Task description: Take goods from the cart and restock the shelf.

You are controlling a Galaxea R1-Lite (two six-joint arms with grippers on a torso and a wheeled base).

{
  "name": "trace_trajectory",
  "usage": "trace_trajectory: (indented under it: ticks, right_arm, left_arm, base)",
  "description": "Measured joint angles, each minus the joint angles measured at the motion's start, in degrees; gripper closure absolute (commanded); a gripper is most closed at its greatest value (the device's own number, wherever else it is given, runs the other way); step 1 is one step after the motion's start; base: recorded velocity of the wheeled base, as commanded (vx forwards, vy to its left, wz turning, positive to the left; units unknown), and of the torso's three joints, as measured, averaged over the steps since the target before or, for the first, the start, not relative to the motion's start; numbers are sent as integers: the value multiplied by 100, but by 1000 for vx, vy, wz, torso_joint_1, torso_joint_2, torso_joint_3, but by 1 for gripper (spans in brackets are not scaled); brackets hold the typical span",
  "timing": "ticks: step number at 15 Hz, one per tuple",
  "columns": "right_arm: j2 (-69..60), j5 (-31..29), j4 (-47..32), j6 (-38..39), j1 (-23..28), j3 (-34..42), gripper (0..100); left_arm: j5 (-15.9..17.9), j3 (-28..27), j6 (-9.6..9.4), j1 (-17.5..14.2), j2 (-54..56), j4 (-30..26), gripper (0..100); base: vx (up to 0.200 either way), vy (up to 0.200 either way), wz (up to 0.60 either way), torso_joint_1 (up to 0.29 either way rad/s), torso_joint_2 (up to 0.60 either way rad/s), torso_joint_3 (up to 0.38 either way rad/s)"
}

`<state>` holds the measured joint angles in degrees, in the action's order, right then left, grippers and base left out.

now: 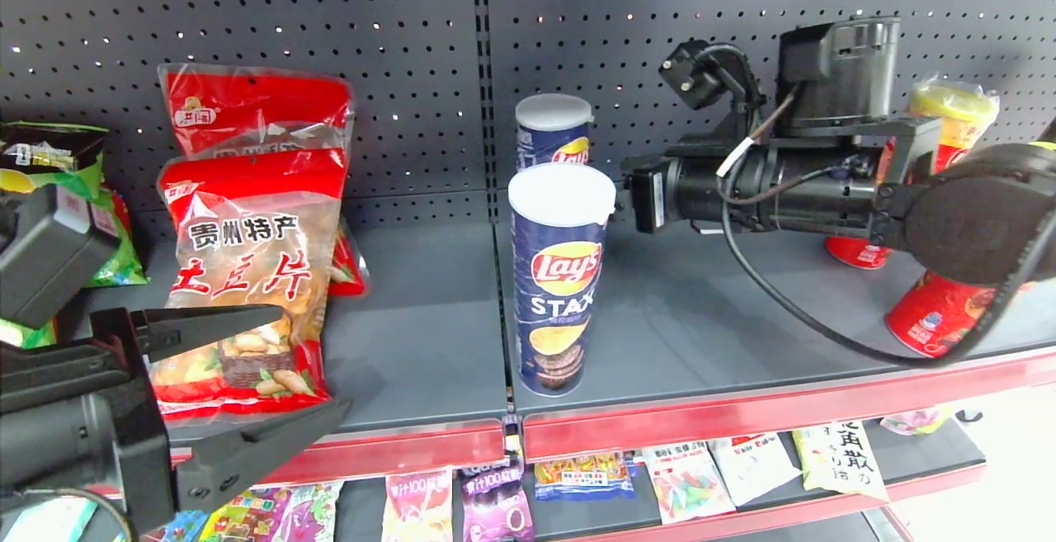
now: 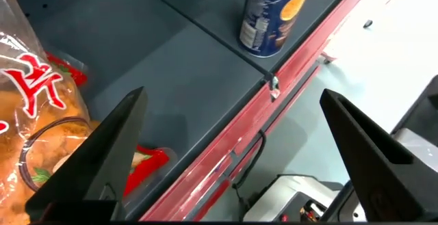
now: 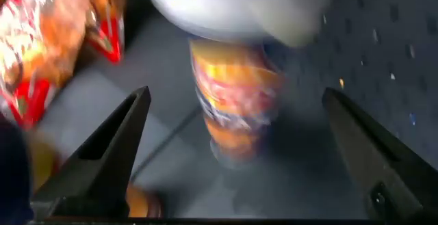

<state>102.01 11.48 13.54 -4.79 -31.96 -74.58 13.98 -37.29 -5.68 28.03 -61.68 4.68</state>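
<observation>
Risk of toppling: right tool (image 1: 635,195), released and empty, sits at 2 o'clock of the front blue can (image 1: 559,278), which stands near the shelf (image 1: 429,336) edge. Left tool (image 1: 313,360), also released, could snag the red bag (image 1: 247,278) at the can's 9 o'clock.

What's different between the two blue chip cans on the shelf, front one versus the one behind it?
The front blue can stands near the shelf's red edge; the rear blue can stands back by the pegboard. The front blue can shows whole; the rear blue can's lower part is hidden behind it. Both are upright and blue with pale lids.
</observation>
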Motion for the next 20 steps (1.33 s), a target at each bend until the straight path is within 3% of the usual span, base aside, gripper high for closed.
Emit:
trace_trajectory:
  ticks: [3,7,10,12,14,20]
  right_arm:
    - [-774,-279,13,26,101,989,0]
    - [-1991,-423,6,1,112,2352,0]
    - [-3256,-399,-5,-27,-262,3771,0]
    - [-4002,-416,-20,-27,-447,4463,0]
    - [-4664,-506,-44,-16,-425,4890,0]
    - [-5346,-535,-46,20,-65,5088,0]
  left_arm:
    - [-35,-66,-26,5,-276,43,0]
    - [-189,-113,-77,15,-874,502,0]
    - [-299,-113,-560,85,-1527,761,0]
    - [-315,-151,-666,155,-1860,807,0]
    - [-332,-315,-690,240,-2214,840,0]
    - [-383,-912,-690,367,-2942,837,0]
  base:
    - [0,0,0,0,0,0]
    - [0,0,0,0,0,0]
    - [0,0,0,0,0,0]
    - [0,0,0,0,0,0]
    - [0,0,0,0,0,0]
    - [0,0,0,0,0,0]
